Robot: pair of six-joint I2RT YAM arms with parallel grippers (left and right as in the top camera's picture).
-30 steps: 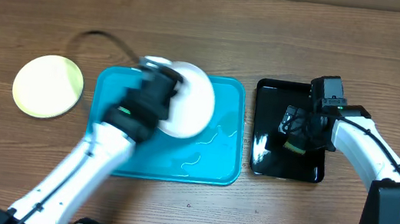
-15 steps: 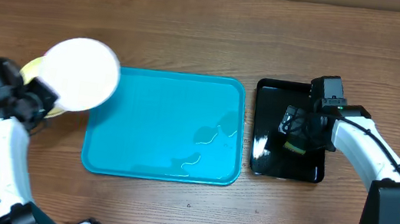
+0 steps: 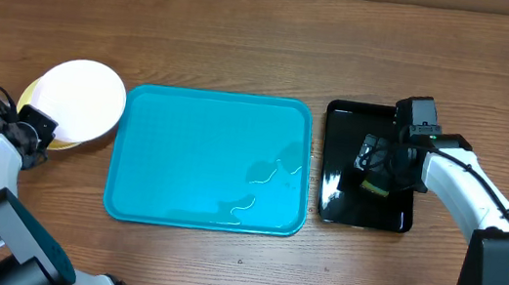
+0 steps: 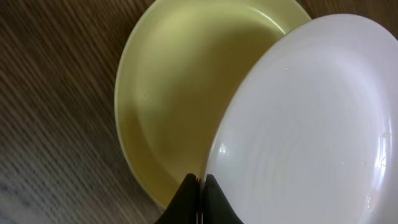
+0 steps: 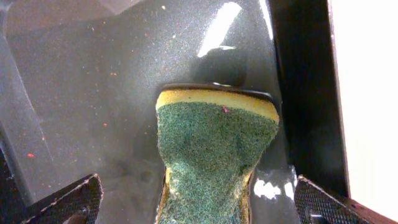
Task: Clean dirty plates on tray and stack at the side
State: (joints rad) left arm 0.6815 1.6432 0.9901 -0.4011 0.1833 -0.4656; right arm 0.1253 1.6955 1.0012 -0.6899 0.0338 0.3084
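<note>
1. Overhead view: the white plate (image 3: 83, 100) is round, glossy and plain, and it is held over the yellow-green plate (image 3: 32, 94). It is shifted toward 2 o'clock, so a pale crescent of the lower plate shows at 9 o'clock.
2. Only the yellow-green plate sits on the wooden surface (image 3: 249, 34), just beside the cyan tray (image 3: 187, 203) at its 9 o'clock; the white rim almost reaches the tray's edge.
3. The left hand (image 3: 38, 124) is at the white plate's 8 o'clock rim. In the left wrist view its dark fingertips (image 4: 214, 202) are pressed together on that thin rim, pinching it. I cannot tell whether the plate is level or is tilted.
4. The left wrist view also shows faint rings on the white plate (image 4: 311, 124) and a shallow raised rim on the yellow-green plate (image 4: 180, 87).
5. The cyan tray carries only thin wet streaks toward its 3 o'clock side.
6. The black tray (image 3: 392, 220) is at the cyan tray's 3 o'clock. On it lies a sponge (image 5: 214, 155), green scouring face up.
7. The right hand (image 3: 373, 178) hovers over the sponge, its fingers spread either side without touching it.
8. Count: two plates, two trays, one sponge.
</note>
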